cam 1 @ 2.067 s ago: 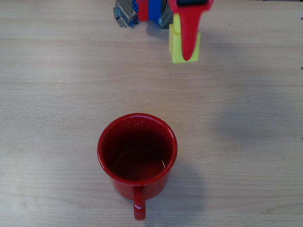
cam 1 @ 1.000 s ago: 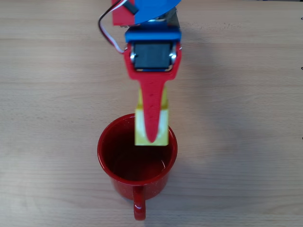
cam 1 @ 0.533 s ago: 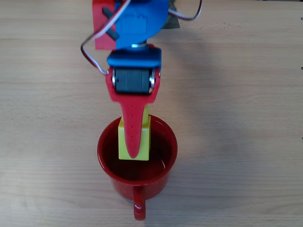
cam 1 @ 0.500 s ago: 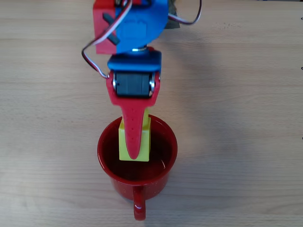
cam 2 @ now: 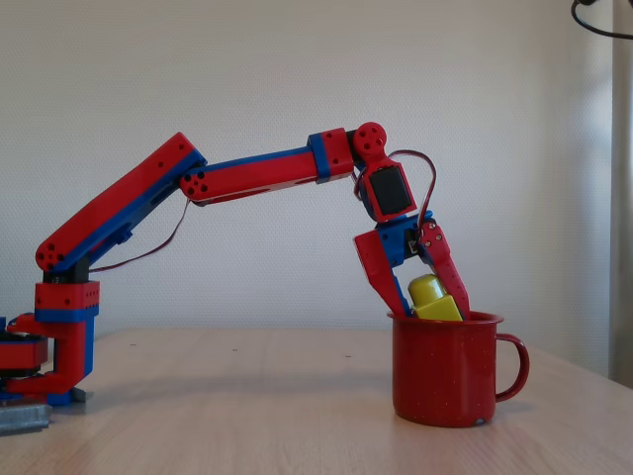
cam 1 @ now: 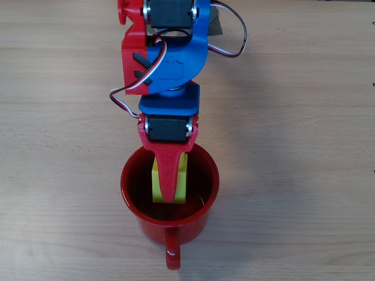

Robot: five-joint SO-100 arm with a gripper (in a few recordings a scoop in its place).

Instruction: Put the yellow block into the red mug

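Now the gripper (cam 2: 420, 302) clamps the yellow block (cam 2: 433, 298), a small bright plastic brick with a round stud, tilted and partly sunk below the rim of the glossy red mug (cam 2: 447, 371). Overhead, the block (cam 1: 180, 182) sits inside the mug's (cam 1: 130, 196) rim.

On a table (cam 2: 198, 416), the mug (cam 2: 445, 366) stands at the right of the fixed view with its handle (cam 2: 514, 366) facing right, the arm's base (cam 2: 59, 346) far left, and the gripper (cam 1: 169, 190) reaching down into the mug's mouth with the block (cam 2: 433, 297) partly inside, tilted.
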